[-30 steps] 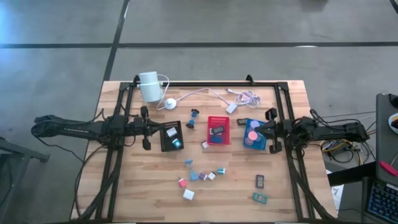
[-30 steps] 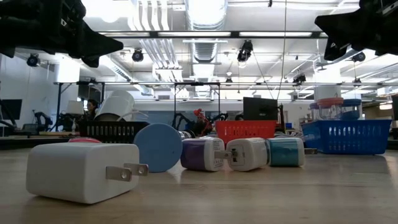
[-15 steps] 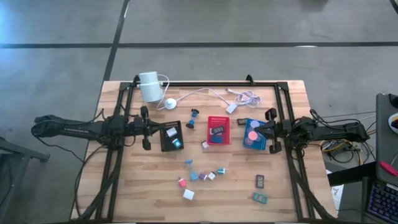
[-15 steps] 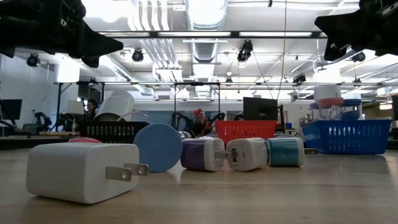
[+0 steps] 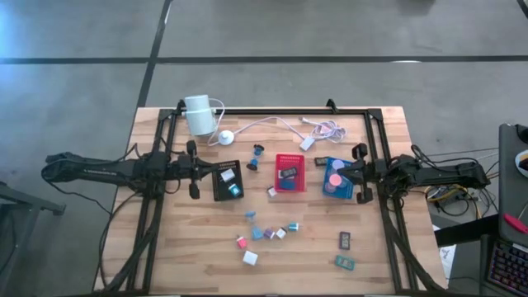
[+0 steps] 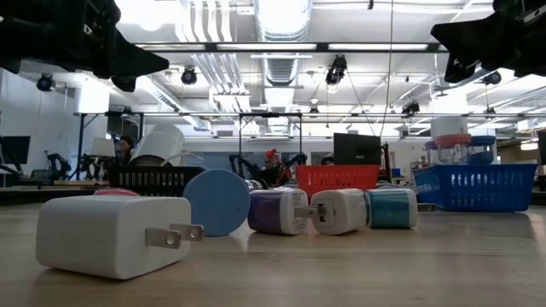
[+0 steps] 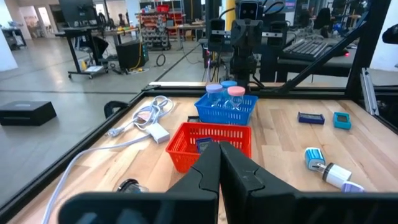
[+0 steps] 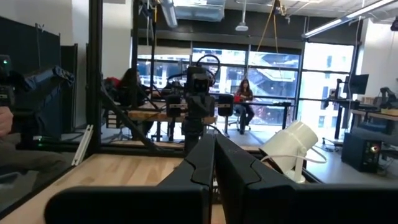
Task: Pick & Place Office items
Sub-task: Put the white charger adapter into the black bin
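The office items lie loose on the wooden table: a white plug block (image 6: pixel 115 235), a blue disc (image 6: pixel 219 201), purple (image 6: pixel 277 210), white and teal blocks (image 5: pixel 268 233), and two dark clips (image 5: pixel 345 240). A black tray (image 5: pixel 228 181), a red tray (image 5: pixel 289 172) and a blue tray (image 5: pixel 337 176) each hold a few pieces. My left gripper (image 5: pixel 198 169) hovers shut at the left, beside the black tray, its fingertips (image 7: pixel 219 163) together. My right gripper (image 5: pixel 356 173) hovers shut at the right, by the blue tray, its fingertips (image 8: pixel 214 158) together. Neither holds anything.
A white cylinder device (image 5: pixel 198 114) with its white cable (image 5: pixel 280 125) lies at the table's far side. A black frame (image 5: pixel 379 165) runs round the table's work area. Bare wood lies at the near left and between the loose pieces and the clips.
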Robot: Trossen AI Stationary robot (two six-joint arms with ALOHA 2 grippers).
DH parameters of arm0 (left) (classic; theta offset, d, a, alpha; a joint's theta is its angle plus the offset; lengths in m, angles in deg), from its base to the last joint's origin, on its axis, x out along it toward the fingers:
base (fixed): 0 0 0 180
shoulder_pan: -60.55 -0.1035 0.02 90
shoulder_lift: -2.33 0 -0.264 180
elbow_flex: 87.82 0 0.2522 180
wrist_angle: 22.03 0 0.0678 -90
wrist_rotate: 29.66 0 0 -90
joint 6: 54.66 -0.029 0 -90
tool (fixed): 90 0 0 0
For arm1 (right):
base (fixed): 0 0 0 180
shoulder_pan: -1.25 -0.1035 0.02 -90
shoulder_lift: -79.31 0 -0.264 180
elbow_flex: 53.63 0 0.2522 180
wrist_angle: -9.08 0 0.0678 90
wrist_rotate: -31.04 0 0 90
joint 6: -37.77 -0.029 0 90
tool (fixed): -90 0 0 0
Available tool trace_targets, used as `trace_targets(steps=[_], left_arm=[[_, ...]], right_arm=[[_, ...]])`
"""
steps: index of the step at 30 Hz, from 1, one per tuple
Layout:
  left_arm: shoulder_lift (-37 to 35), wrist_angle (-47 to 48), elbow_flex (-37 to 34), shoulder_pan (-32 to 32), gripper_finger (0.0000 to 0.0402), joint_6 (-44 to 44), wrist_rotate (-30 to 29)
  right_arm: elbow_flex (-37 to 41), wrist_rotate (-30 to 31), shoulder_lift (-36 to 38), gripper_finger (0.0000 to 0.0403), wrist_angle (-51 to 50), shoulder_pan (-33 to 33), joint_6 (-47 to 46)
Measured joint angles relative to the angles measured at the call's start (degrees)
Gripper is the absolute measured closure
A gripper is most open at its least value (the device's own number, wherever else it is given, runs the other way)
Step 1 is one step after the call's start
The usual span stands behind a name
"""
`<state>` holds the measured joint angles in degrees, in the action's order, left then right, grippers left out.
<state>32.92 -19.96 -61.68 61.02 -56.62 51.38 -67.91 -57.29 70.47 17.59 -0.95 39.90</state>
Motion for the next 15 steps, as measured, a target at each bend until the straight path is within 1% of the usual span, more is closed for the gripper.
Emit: trace_targets(steps=[12, 15], left_arm=[[0.44, -0.18, -0.18, 0.00, 0.0395, 3.59, -0.09], [1.76, 1.30, 1.29, 0.02, 0.0398, 5.63, -0.09]], right_arm=[[0.00, 0.03, 0.02, 0.0394, -0.89, 0.00, -0.17], [0.00, 1.40, 0.02, 0.0394, -0.90, -0.04, -0.93]])
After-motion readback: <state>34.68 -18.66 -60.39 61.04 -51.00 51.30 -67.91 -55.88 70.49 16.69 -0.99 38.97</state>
